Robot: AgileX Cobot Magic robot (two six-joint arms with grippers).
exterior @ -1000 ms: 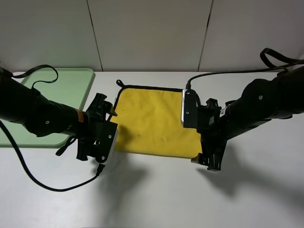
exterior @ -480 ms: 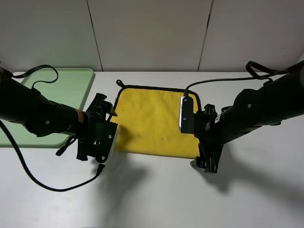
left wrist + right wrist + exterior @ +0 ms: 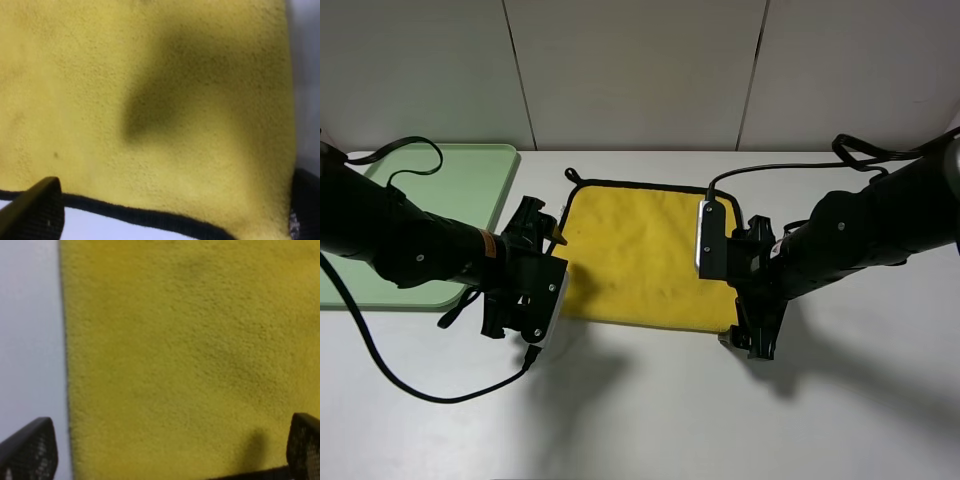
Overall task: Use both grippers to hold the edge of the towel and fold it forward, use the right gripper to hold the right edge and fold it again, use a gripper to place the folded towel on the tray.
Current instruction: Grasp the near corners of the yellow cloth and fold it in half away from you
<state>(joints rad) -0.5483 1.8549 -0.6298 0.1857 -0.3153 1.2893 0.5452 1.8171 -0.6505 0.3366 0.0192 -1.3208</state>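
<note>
Over near corners of the square yellow plush towel (image 3: 640,250), my left fingers (image 3: 35,210) and right fingers (image 3: 27,447) hang released, poised to pinch its black trim (image 3: 130,214).

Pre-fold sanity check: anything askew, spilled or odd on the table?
One oddity: a black cable loops over the tray's far corner, which could snag at placement. The towel lies flat, slightly skewed; nothing spilled or damaged.

Yellow towel (image 3: 190,355) fills most of the frame, with white table (image 3: 27,330) a strip down the left. A thin dark edge (image 3: 64,340) divides them. The gripper (image 3: 165,452) fingertips (image 3: 30,450) sit wide apart in the lower corners.
</note>
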